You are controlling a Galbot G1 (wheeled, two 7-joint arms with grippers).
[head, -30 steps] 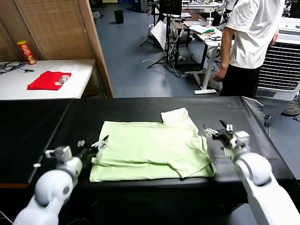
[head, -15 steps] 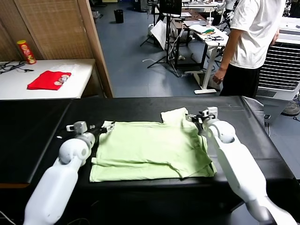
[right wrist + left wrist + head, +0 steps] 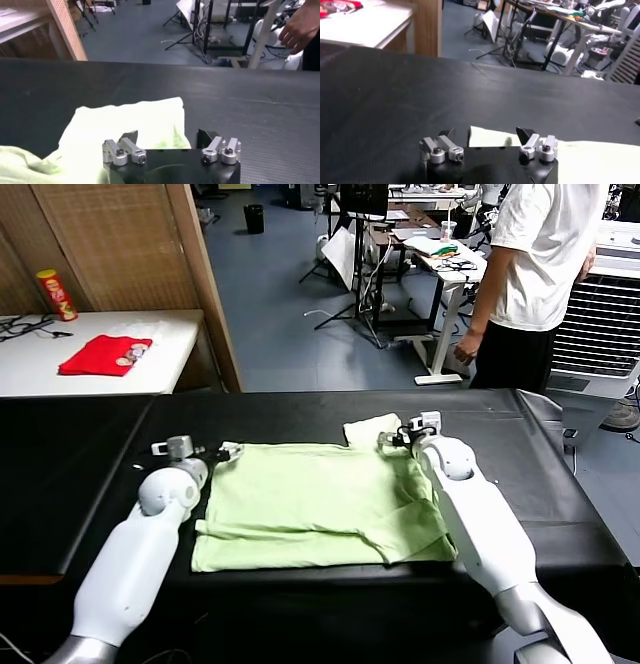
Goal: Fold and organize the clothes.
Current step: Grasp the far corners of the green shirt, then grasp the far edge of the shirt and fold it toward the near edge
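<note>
- The shirt (image 3: 315, 504) lies flat, partly folded, on the black table (image 3: 90, 454), its long axis running 9 to 3 o'clock across the head view
- One sleeve (image 3: 372, 431) sticks out at the far edge toward 12 o'clock, right of centre
- The left gripper (image 3: 225, 453) sits at the shirt's far left corner; in the left wrist view that corner (image 3: 490, 136) lies between its fingertips, the jaws spread wide on either side of it
- The right gripper (image 3: 392, 438) sits on the near right side of the sleeve; in the right wrist view the sleeve cloth (image 3: 135, 120) fills the gap and runs away from the jaws toward the far table
- The right jaws stand part open around the cloth; whether they pinch it yet I cannot tell
- Each arm is nearest its own end of the far edge: left arm for the left corner, right arm for the sleeve side
- From both grippers the body of the shirt lies toward 6 o'clock, toward the robot
- I judge the coming move turns on this: with both far points gripped, a pull toward 6 o'clock would fold the far edge over the long axis
- A red cloth (image 3: 104, 355) lies well apart at 10 o'clock on a white table
</note>
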